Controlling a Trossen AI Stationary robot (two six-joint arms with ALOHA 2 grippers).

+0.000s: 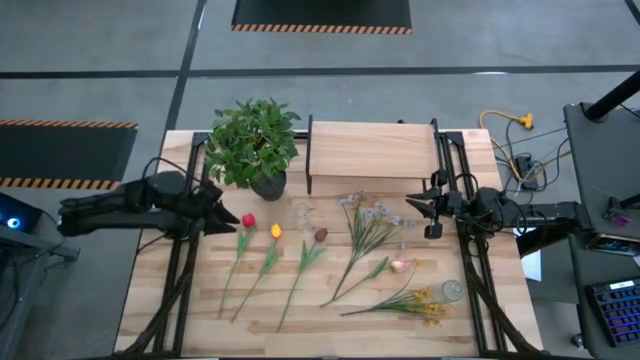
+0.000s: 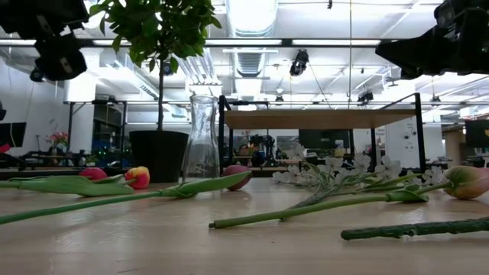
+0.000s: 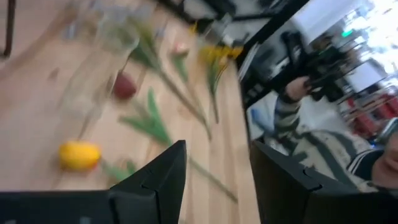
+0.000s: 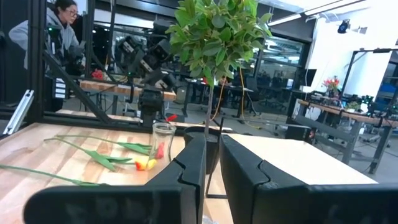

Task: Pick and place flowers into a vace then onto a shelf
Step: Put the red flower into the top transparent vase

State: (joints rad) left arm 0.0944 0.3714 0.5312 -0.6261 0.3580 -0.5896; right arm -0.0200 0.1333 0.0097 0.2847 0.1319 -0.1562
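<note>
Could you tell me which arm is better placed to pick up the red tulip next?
Probably the left: its gripper hovers open right beside the red tulip, while the right gripper is across the table.

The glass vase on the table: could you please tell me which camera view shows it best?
The low view shows the glass vase best: upright, side-on, its neck and body outlined beside the potted plant. The right wrist view shows it smaller but clear. The high view gives only a faint top-down outline near the shelf. The left wrist view shows at most a blur.

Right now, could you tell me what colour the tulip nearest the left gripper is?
Red tulip, clearest in the high view.
</note>
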